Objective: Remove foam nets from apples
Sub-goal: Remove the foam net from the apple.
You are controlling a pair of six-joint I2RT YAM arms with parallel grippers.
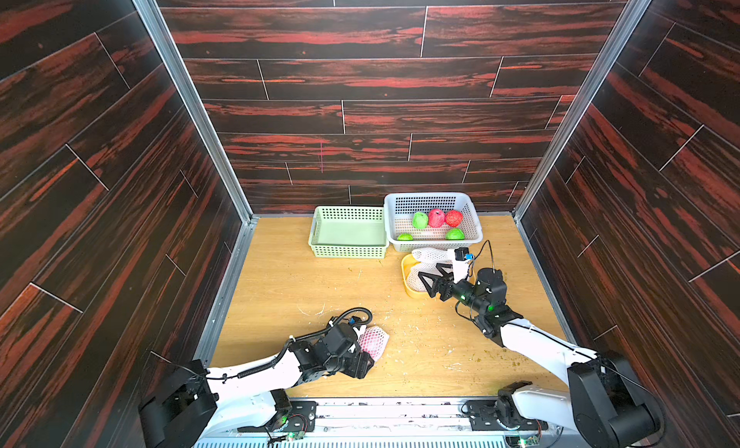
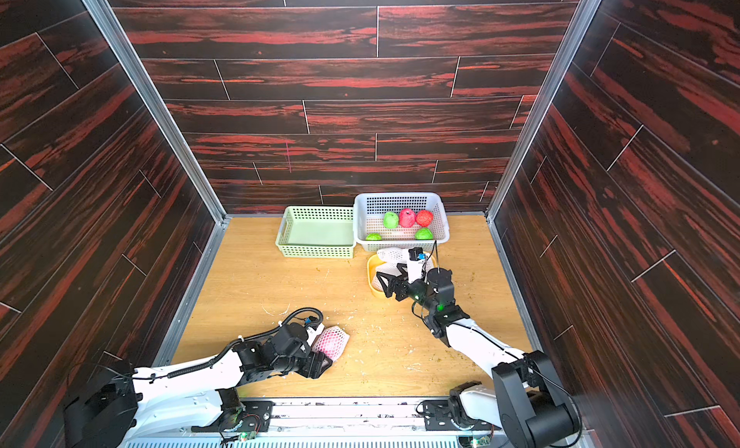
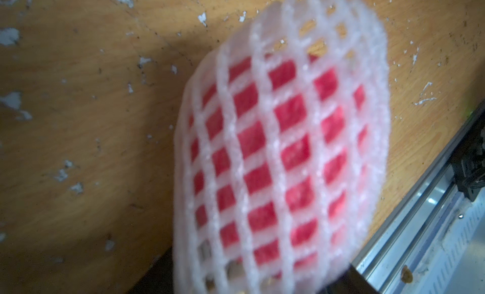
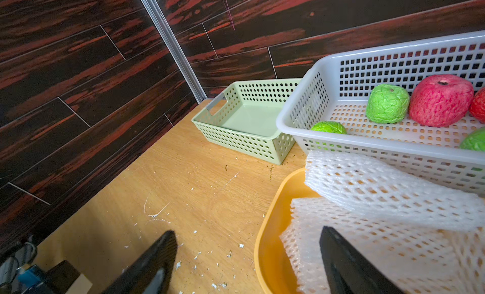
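Observation:
A red apple in a white foam net [image 1: 374,342] [image 2: 331,341] lies on the wooden table near the front left. My left gripper [image 1: 362,352] [image 3: 249,287] is right at it. In the left wrist view the netted apple [image 3: 283,153] fills the space between the dark fingers, which flank the mesh; whether they press on it is unclear. My right gripper [image 1: 430,276] [image 4: 248,232] is open and holds nothing, above the near rim of a yellow tray [image 1: 405,274] [image 4: 267,227] holding loose foam nets [image 1: 430,254] [image 4: 380,190]. Several bare apples, such as a green one [image 1: 419,220] and a red one [image 4: 441,101], lie in a white basket [image 1: 432,195].
An empty pale green basket [image 1: 348,250] [image 4: 236,140] stands left of the white basket [image 4: 301,116], both against the back wall. Dark wood-patterned walls close in three sides. White foam crumbs are scattered over the table [image 1: 304,282]. A metal rail [image 1: 400,410] runs along the front edge.

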